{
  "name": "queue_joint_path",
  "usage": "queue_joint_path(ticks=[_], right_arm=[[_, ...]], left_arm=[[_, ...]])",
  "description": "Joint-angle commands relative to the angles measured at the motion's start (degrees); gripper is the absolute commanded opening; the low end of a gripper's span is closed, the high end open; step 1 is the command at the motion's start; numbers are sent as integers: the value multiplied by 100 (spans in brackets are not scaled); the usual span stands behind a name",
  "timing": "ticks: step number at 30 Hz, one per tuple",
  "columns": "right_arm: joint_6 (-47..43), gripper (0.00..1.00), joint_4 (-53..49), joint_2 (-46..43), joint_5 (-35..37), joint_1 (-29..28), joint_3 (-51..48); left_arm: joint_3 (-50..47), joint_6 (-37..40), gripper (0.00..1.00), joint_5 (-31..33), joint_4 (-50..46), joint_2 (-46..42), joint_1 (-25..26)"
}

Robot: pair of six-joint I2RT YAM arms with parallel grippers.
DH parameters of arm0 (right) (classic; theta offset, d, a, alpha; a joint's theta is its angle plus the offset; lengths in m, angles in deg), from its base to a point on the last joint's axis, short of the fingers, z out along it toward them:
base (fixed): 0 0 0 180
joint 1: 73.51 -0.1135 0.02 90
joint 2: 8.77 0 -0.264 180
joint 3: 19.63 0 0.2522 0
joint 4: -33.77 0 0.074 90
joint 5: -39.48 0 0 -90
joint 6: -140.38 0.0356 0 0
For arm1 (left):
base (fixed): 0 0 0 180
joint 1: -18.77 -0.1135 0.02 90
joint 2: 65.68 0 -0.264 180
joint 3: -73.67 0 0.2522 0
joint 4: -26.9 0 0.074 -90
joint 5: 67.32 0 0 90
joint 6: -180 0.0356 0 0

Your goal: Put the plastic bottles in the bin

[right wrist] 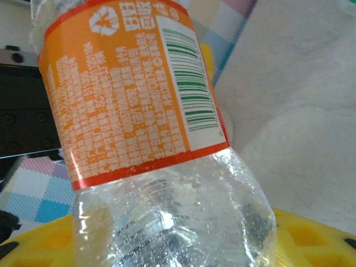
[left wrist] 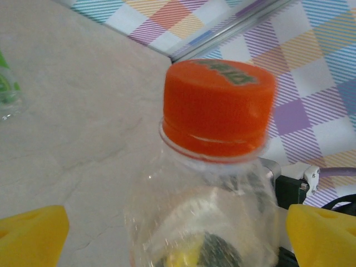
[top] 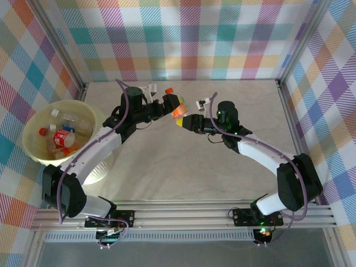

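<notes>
One clear plastic bottle (top: 178, 108) with an orange label and an orange cap (left wrist: 218, 108) sits between the two grippers, to the right of the bin (top: 28, 139) and well apart from it. The right gripper (top: 186, 120) is clamped tight on the bottle's lower body. The left gripper (top: 168, 103) stands spread wide at the neck end, its yellow fingers (left wrist: 30, 233) on either side. Several more bottles (top: 62, 136) lie inside the bin.

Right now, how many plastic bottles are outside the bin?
2 that I can make out: an orange-labelled bottle held by the right gripper above the table, and a green-labelled bottle on the table. Others may be hidden.
</notes>
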Motion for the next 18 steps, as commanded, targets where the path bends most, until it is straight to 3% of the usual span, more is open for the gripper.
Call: queue_joint_path(ticks=[1, 5, 11, 15, 18], right_arm=[[209, 47, 574, 3, -362, -90, 206], [448, 48, 926, 152, -466, -155, 251], [763, 48, 1413, 355, -503, -204, 301], [830, 48, 1503, 457, -543, -224, 356], [834, 50, 1480, 493, -598, -226, 365]], left_arm=[[59, 11, 97, -341, 512, 64, 90], [24, -11, 92, -339, 664, 50, 90], [-86, -78, 72, -758, 1053, 51, 103], [-200, -10, 55, -707, 1085, -68, 98], [-246, 58, 48, -547, 979, -169, 103]])
